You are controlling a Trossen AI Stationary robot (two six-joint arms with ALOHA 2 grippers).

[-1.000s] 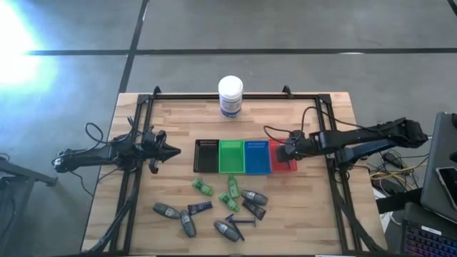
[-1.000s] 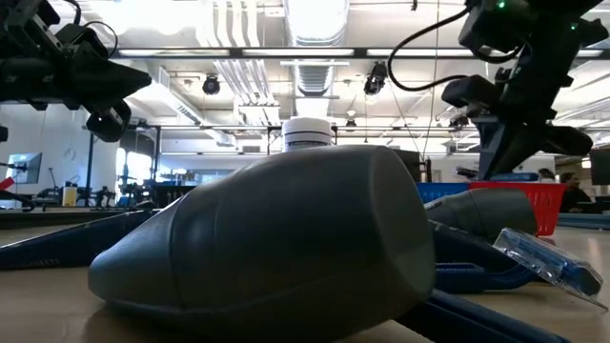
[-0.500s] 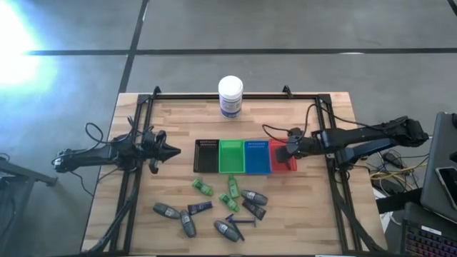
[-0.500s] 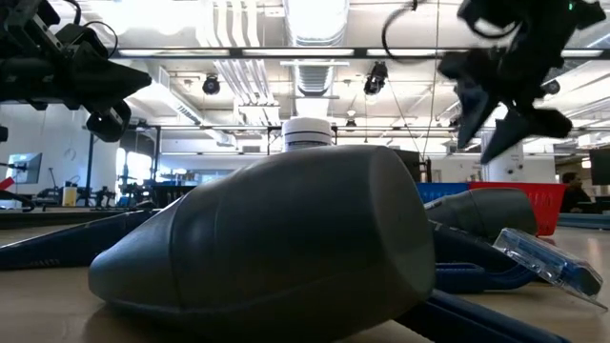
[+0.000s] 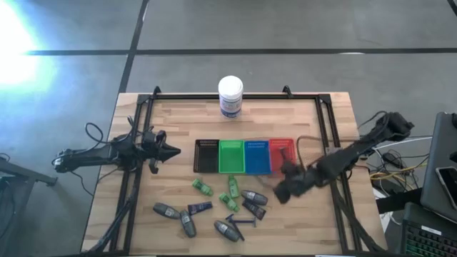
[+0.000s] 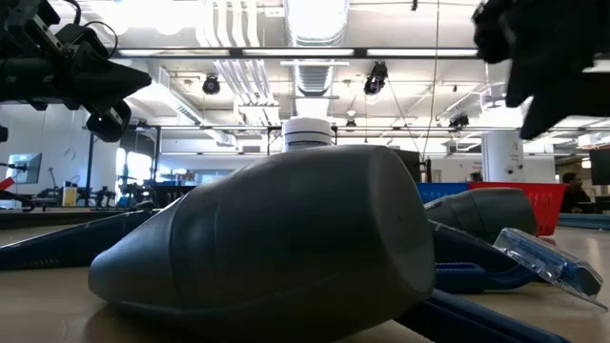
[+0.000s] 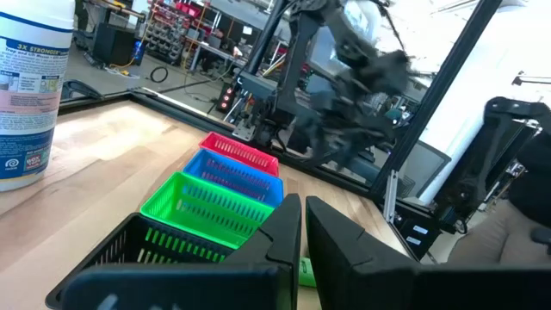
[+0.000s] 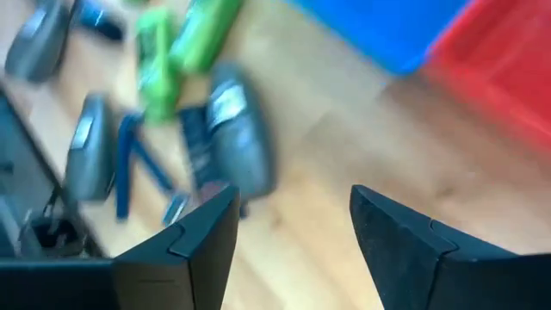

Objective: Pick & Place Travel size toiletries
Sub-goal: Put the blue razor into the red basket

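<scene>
The travel size toiletries lie loose on the wooden table near its front edge: green bottles (image 5: pixel 202 188), grey oval bottles (image 5: pixel 166 210), navy tubes (image 5: pixel 200 207) and blue razors. My right gripper (image 5: pixel 282 191) is open and empty, just right of the pile. In the right wrist view its fingers (image 8: pixel 207 232) stand apart above bare wood, with a grey bottle (image 8: pixel 237 138) and green ones (image 8: pixel 155 52) ahead. My left gripper (image 5: pixel 173 151) is shut and empty, hovering left of the black tray (image 5: pixel 206 155).
Black, green (image 5: pixel 230 156), blue (image 5: pixel 257 157) and red (image 5: pixel 283 151) trays stand in a row at mid-table. A large white jar (image 5: pixel 230 96) stands at the far edge. A black frame rail (image 5: pixel 328 143) runs along the sides. One grey bottle (image 6: pixel 276 238) fills the low view.
My right gripper has swung from above the red tray toward the table's near edge and a little left, ending beside the pile of toiletries. The loose toiletries and trays have not moved, but a thin dark item my right gripper had now lies in the red tray.
</scene>
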